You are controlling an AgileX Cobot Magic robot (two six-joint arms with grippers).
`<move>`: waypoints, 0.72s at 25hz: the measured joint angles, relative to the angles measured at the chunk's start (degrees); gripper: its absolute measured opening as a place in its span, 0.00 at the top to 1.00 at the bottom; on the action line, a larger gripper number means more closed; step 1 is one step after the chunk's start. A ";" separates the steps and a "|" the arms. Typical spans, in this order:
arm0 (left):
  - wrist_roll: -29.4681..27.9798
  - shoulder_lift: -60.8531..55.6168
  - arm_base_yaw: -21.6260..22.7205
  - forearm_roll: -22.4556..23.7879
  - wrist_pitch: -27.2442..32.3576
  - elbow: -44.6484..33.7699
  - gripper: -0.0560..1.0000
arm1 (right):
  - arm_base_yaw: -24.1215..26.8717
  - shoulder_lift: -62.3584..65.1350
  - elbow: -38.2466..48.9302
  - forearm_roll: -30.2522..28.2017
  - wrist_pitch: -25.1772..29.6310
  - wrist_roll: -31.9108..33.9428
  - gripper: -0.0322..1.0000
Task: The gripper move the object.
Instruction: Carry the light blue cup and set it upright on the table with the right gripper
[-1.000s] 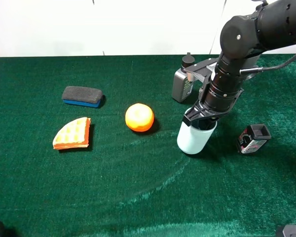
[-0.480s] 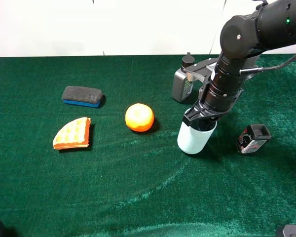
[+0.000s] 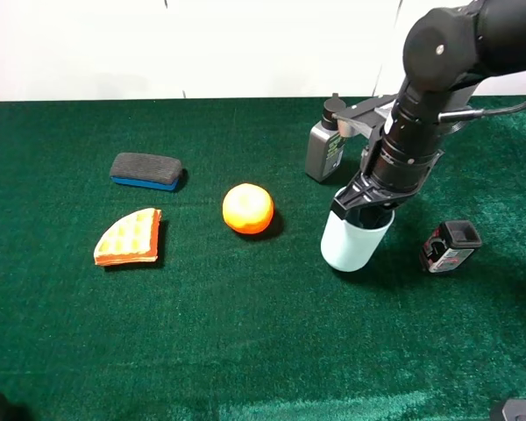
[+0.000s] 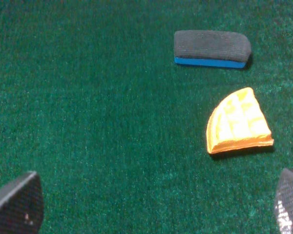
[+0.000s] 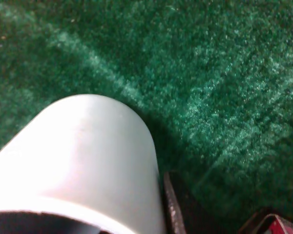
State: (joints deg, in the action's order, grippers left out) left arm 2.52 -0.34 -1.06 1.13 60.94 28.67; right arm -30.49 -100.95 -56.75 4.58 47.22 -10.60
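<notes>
The light blue-grey cup (image 3: 351, 246) is held just off the green cloth, right of the orange. My right gripper (image 3: 365, 210) points down at the cup's rim and is shut on it. In the right wrist view the cup's wall (image 5: 88, 161) fills the near side, with one dark finger (image 5: 172, 210) beside it. My left gripper (image 4: 152, 204) is open and empty, its fingertips far apart above bare cloth. It is out of the high view.
An orange (image 3: 247, 208) lies left of the cup. A grey bottle (image 3: 324, 145) stands just behind the cup. A small black-and-red boxy object (image 3: 449, 246) lies to its right. A dark eraser (image 3: 145, 169) and an orange waffle wedge (image 3: 129, 236) lie at the left.
My right gripper has shifted slightly to the right with the cup in it. The cup now is slightly higher. Nothing else has moved.
</notes>
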 joint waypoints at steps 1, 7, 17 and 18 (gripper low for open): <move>0.00 0.00 0.00 0.00 0.00 0.00 0.04 | 0.00 0.56 0.00 0.07 0.35 0.00 0.96; 0.00 0.00 0.00 0.00 0.00 0.00 0.04 | 0.00 3.59 0.00 0.31 2.62 0.00 0.96; 0.00 0.00 0.00 0.00 0.00 0.00 0.04 | 0.00 6.08 -7.04 0.54 10.68 1.36 0.96; 0.00 0.00 0.00 0.00 0.00 0.00 0.04 | 0.00 6.08 -7.94 0.54 11.53 1.46 0.96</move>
State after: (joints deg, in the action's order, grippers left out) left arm 2.52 -0.34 -1.06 1.13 60.94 28.67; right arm -30.49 -94.87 -64.69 5.13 58.75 -9.14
